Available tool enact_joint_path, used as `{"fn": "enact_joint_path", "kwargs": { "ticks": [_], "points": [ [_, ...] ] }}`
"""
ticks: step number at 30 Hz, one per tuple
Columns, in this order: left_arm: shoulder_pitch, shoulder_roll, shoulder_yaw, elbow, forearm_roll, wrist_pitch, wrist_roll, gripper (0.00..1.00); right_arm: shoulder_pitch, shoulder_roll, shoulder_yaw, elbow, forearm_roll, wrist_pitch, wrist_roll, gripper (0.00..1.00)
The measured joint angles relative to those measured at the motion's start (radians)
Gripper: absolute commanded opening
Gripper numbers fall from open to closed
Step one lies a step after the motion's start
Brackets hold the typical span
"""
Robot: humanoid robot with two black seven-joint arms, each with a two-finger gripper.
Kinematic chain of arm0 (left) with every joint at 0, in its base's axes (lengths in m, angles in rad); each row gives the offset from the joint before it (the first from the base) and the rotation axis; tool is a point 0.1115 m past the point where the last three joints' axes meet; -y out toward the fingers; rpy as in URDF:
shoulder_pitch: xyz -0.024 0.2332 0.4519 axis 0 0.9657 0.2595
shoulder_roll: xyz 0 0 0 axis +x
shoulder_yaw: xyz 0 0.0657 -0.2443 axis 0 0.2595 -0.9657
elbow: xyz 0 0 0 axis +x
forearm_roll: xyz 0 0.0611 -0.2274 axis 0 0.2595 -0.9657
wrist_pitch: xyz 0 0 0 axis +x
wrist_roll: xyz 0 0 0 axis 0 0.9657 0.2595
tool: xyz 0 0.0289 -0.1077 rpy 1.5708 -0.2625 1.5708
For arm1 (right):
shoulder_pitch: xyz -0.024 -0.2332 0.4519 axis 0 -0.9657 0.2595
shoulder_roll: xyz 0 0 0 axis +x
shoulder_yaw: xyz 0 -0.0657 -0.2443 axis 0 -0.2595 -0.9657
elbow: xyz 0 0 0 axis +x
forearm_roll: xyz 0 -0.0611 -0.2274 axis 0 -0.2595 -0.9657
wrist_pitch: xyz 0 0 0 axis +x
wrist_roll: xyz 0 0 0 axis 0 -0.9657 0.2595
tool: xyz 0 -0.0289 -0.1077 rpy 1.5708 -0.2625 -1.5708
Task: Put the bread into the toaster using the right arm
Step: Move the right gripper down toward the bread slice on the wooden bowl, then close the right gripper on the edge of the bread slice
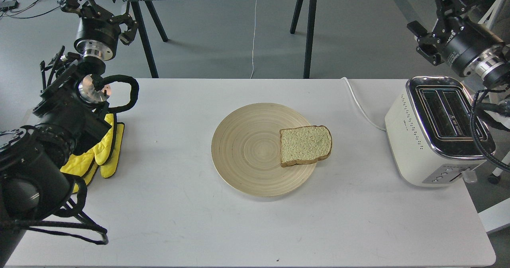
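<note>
Bread (305,145) is lying flat, overhanging the plate's (247,150) right rim, untouched. Right gripper (420,37) is hanging empty above the toaster (432,140); it is wide open. Pinching the overhang risks tearing, or missing a slot.

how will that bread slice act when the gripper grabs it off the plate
The bread looks thin and soft, so it will probably flex or dent. It overhangs the wooden plate rim, so a push may tip it off.
</note>
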Motion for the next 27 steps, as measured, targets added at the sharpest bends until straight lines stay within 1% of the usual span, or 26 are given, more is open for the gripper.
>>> {"fn": "enact_joint_path", "kwargs": {
  "ticks": [3,6,12,17,22,27],
  "points": [
    [0.000,0.000,0.000,0.000,0.000,0.000,0.000,1.00,0.015,0.006,-0.113,0.009,-0.100,-0.045,0.001,0.99],
    [0.000,0.000,0.000,0.000,0.000,0.000,0.000,1.00,0.019,0.027,-0.213,0.009,-0.148,-0.091,0.001,0.99],
    [0.000,0.000,0.000,0.000,0.000,0.000,0.000,1.00,-0.004,0.132,-0.319,-0.023,-0.178,-0.154,0.002,0.96],
    [0.000,0.001,0.001,0.000,0.000,0.000,0.000,1.00,-0.031,0.246,-0.405,-0.132,-0.208,-0.240,-0.001,0.95],
    [-0.001,0.000,0.001,0.000,0.000,0.000,0.000,1.00,-0.051,0.354,-0.464,-0.224,-0.210,-0.276,-0.010,0.94],
    [-0.001,0.000,0.001,0.000,0.000,0.000,0.000,1.00,-0.059,0.410,-0.508,-0.277,-0.210,-0.318,-0.034,0.90]
  ]
}}
